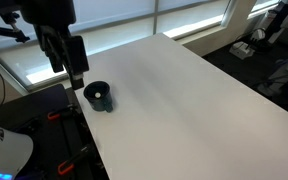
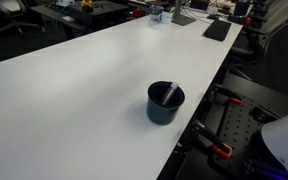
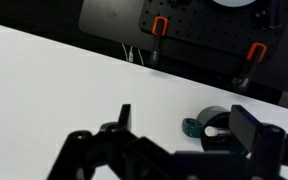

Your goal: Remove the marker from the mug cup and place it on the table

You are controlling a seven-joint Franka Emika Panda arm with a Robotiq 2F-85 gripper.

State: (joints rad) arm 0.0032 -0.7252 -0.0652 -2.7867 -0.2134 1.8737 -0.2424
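Note:
The dark mug cup (image 1: 99,96) stands near the edge of the white table (image 1: 184,100); it also shows in an exterior view (image 2: 165,103) and in the wrist view (image 3: 206,125). The marker (image 2: 170,95) leans inside the mug, and its pale end shows in the wrist view (image 3: 213,130). My gripper (image 1: 69,66) hangs above the table, just beside and above the mug. In the wrist view my gripper (image 3: 189,125) is open and empty, with one finger partly covering the mug. The gripper is out of view where the marker shows in an exterior view.
The table edge (image 2: 199,115) runs close by the mug. Beyond it is a dark pegboard with orange clamps (image 3: 159,25) (image 2: 219,150). A dark flat item (image 2: 217,30) and small objects (image 2: 160,14) lie at the table's far end.

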